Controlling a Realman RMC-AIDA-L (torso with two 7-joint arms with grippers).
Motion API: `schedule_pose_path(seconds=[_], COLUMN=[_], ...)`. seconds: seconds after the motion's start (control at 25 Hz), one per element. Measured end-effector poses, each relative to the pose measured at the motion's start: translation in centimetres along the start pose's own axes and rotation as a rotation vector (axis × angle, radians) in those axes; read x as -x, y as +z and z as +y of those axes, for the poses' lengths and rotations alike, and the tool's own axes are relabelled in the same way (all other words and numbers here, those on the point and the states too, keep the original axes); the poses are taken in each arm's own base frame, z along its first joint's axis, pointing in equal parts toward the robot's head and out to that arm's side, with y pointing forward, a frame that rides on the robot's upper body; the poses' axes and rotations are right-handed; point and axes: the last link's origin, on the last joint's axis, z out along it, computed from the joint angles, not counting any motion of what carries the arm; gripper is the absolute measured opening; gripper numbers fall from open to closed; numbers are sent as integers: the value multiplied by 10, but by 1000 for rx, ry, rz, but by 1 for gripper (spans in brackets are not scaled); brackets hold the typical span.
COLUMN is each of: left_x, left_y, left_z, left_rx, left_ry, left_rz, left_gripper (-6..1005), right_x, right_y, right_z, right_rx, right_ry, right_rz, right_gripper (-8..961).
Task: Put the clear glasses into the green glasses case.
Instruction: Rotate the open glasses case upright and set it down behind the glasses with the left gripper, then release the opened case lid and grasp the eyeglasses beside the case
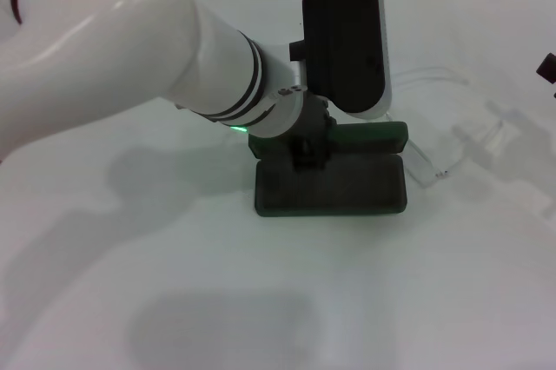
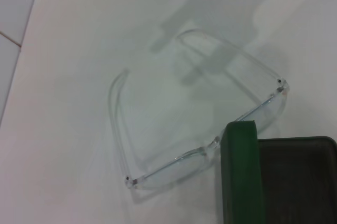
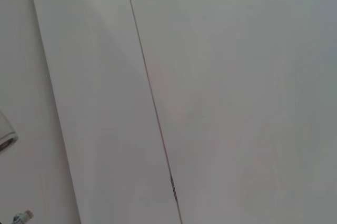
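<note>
Currently the left arm reaches in from the left of the head view, and its left end effector sits low over the dark green rectangular hard glasses case, which lies open on the white table. The black wrist housing hides the fingers, so I cannot tell whether they are apart or together. The case shows its dark grey lining in the near half, with the green lid wall standing behind it. To the right, just beside the case's far right corner, lie the clear glasses with a fully transparent plastic frame, arms unfolded, hard to pick out against the table.

The step in hand looks like either finishing with the lid or moving over to the spectacles. To do it well, the end effector should let go of anything it holds and lift clear of the case before travelling right, so that the open case is not dragged. It should then approach the frame front or bridge rather than a thin arm, closing gently.

The left wrist view gives what the head view cannot: the full outline of the glasses, both hinges, and the frame front passing right behind the green lid edge. The right wrist view shows only bare white surface. The right end effector is barely visible at the right edge, its fingers open.
</note>
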Motion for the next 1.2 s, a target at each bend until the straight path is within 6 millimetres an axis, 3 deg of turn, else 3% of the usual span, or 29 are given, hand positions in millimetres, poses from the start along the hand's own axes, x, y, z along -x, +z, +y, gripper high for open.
schedule_pose_path(seconds=[0.4, 0.84, 1.2], left_x=[-4, -6, -9], left_y=[3, 2, -13], left_z=[3, 9, 10], left_rx=[-14, 0, -31], left_ry=[20, 35, 38], left_rz=[16, 30, 61], left_gripper=[230, 341, 426], right_x=[1, 1, 1], right_y=[-9, -12, -11], right_z=[-2, -1, 0], right_rx=[-24, -24, -20], right_ry=[3, 4, 5], right_rz=[-15, -18, -20], right_gripper=[687, 685, 683])
